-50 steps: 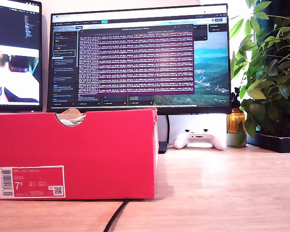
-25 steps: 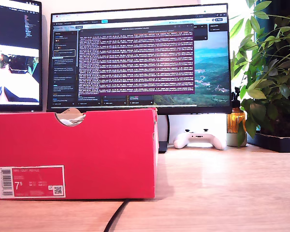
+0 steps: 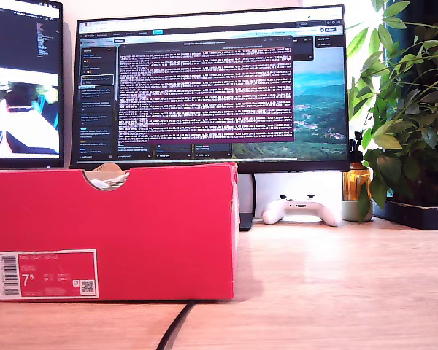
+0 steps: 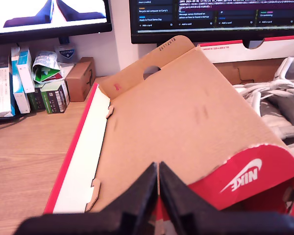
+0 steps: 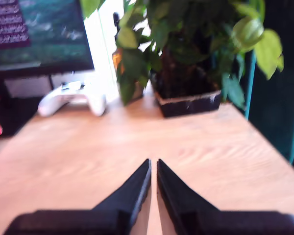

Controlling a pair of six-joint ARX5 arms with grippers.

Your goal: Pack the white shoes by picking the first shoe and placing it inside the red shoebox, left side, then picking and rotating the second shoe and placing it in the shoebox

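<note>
Over the red shoebox (image 4: 186, 122), where white shoes (image 4: 279, 105) are seen inside, my first gripper (image 4: 158, 169) is held closed and empty, as is my second gripper (image 5: 153, 165) above the desk (image 5: 137, 142)

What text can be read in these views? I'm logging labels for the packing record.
"7.5" (shown as 7 with a small 5): white barcode label on the red shoebox.
"NIKE" with swoosh: red shoebox flap, first wrist view.
"Recycle old computer at Curry's": monitor in the first wrist view.
Terminal lines on the large monitor, other label print, cartons: too small to read.
</note>
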